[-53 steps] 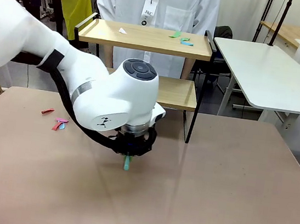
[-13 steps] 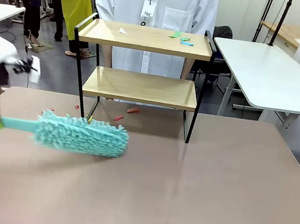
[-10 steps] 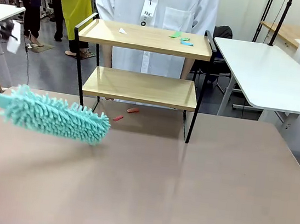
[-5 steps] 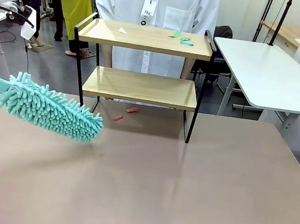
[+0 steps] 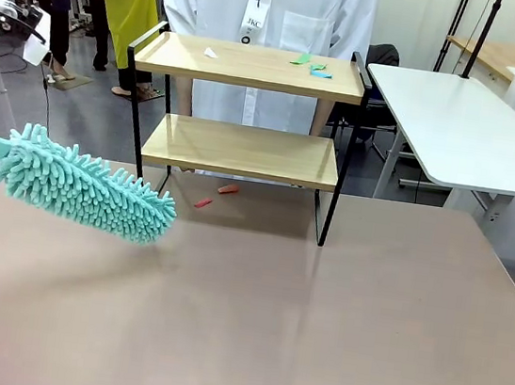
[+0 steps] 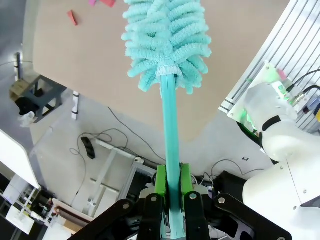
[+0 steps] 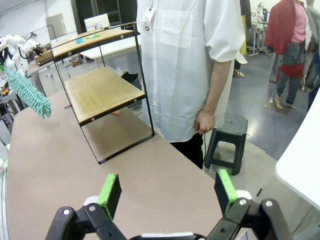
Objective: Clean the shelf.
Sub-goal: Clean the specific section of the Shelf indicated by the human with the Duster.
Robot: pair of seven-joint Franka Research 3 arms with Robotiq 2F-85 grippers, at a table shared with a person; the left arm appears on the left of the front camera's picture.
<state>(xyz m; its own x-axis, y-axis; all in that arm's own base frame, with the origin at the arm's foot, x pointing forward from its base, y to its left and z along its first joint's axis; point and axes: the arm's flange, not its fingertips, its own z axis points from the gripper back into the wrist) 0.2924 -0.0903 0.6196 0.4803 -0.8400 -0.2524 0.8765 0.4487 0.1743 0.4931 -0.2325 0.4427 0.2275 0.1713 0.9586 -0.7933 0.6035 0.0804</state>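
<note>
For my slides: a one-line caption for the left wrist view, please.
Left pincer shut on the teal duster by its handle, fluffy head over the brown table.

At far edge of desk [image 5: 315, 333], centre: shelf [image 5: 255, 67], w/ person [image 5: 268, 4] right behind it. On upper board lie top scraps [image 5: 310, 65], most twd its right end. Under lower board, left of centre, lie desk scraps [image 5: 216, 197]. Over desk's left side, front-left of shelf, hangs duster [image 5: 82, 190], handle in left hand [image 6: 172, 192]. Behind, to the right: 2nd desk [image 5: 456, 124].
</note>
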